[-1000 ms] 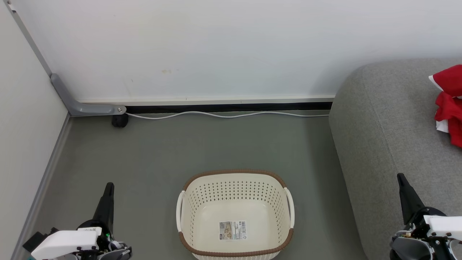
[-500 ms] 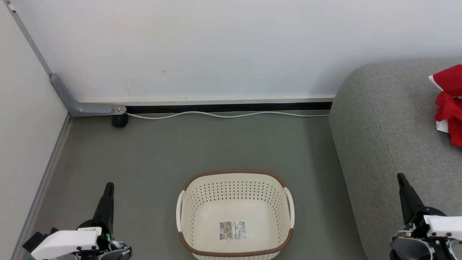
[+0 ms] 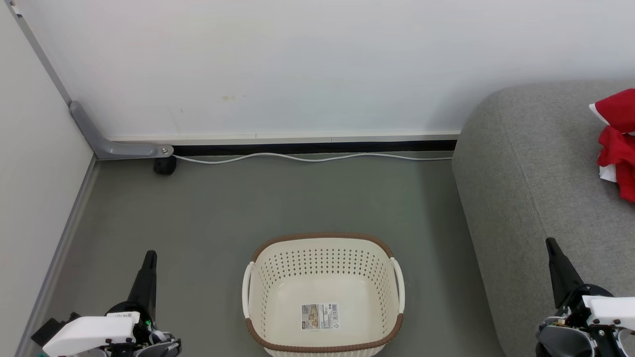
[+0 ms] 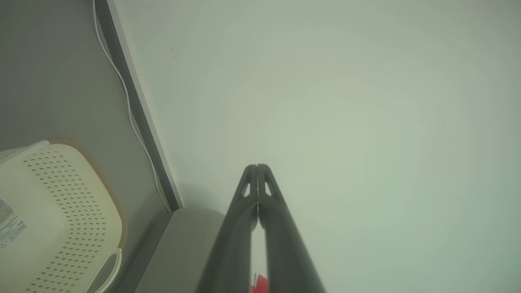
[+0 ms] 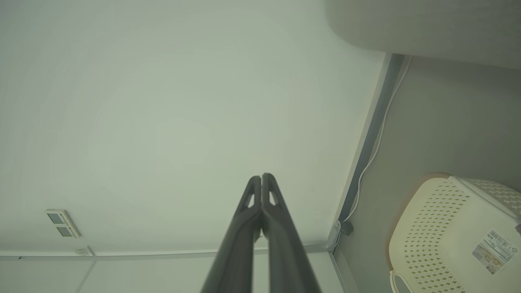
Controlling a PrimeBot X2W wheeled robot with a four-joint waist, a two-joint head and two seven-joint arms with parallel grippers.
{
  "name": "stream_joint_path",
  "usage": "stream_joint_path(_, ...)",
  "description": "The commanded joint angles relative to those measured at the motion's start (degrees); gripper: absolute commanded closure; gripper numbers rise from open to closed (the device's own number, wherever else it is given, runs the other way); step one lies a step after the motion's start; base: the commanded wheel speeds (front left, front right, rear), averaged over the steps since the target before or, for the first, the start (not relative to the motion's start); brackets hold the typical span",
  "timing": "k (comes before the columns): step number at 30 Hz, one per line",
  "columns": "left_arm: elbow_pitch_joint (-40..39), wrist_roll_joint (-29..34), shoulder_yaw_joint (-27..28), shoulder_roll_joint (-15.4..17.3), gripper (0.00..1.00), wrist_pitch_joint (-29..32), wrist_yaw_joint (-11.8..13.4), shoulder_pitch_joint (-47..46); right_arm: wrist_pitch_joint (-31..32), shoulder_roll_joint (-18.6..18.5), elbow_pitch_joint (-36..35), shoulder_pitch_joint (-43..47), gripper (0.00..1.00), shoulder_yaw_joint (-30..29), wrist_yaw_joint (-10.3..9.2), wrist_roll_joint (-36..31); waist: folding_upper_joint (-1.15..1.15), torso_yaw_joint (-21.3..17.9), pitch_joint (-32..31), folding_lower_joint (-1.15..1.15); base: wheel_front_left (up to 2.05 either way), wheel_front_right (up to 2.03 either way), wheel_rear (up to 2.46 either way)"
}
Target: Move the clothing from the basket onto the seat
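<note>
Head view: basket [image 3: 322, 237] sits on the floor, barcode sticker [image 3: 320, 316] on its bottom. Clothing [image 3: 617, 144] lies on the seat [image 3: 536, 198], well right of the basket and farther back. Left gripper [image 3: 150, 255] is left of the basket, fingers pressed together. Right gripper [image 3: 549, 243] is right of the basket, over the seat's front edge, also closed and well short of the clothing.

Left wrist view: fingertips meet; a red sliver of clothing [image 4: 259, 284] shows between the finger bases.

Right wrist view: fingertips meet, apart from the basket [image 5: 431, 219].
</note>
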Motion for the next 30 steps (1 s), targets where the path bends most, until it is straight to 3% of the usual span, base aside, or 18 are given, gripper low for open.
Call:
stream_joint_path(1, -1.7, -0.2, 1.9, 1.0, 1.0, 0.3, -0.5, -3.3, 0.5, -0.6, -1.8, -0.9, 1.0, 1.0, 0.25, 0.6, 0.0, 0.0, 0.0, 0.0, 0.0, 0.0, 0.0)
stream_joint_path(30, -1.7, -0.2, 1.9, 1.0, 1.0, 0.3, -0.5, -3.3, 0.5, -0.6, -1.8, -0.9, 1.0, 1.0, 0.25, 0.6, 0.0, 0.0, 0.0, 0.0, 0.0, 0.0, 0.0)
